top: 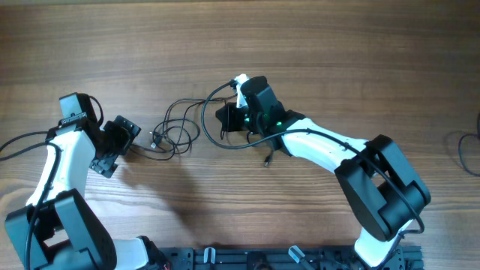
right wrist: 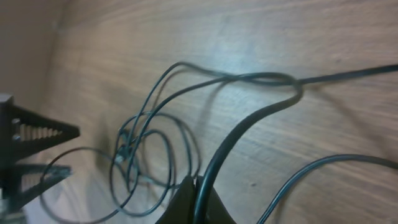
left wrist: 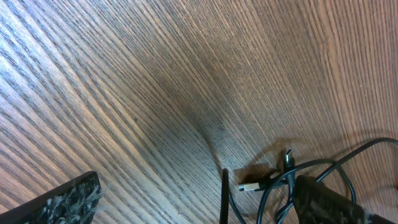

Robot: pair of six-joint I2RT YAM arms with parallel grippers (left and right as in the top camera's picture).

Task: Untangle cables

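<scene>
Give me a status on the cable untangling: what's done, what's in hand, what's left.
Done: little so far. The cables lie as overlapping loops on the table between the two arms. In hand: the right gripper is shut on one cord, and the left gripper is open with a plug close to one finger. Left: drawing the crossed loops apart into separate cords.

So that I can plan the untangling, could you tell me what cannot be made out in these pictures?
- Overhead: the right tool covers the cables beneath it.
- Right wrist: blur hides which strand crosses over which.
- Left wrist: the bottom edge cuts off the cables beyond the plug.
- Overhead: plug types are too small.
</scene>
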